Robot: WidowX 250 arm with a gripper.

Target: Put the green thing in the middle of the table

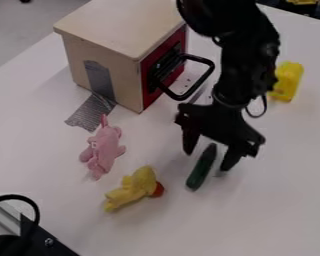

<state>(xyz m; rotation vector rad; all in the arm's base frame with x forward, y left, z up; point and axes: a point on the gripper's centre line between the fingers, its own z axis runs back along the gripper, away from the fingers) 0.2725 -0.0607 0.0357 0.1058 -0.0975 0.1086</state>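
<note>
Green thing (201, 167) lies near the yellow duck (140, 185), to its right, between the spread fingers of the black gripper (207, 161) farther right of the duck, a pickup that likely calls for centering low over the middle and closing evenly, lest it roll.

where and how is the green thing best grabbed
Probably around the middle of the green thing, from above, pinching across its narrow width: it is long and slim, and the open gripper has a finger on either side.
</note>
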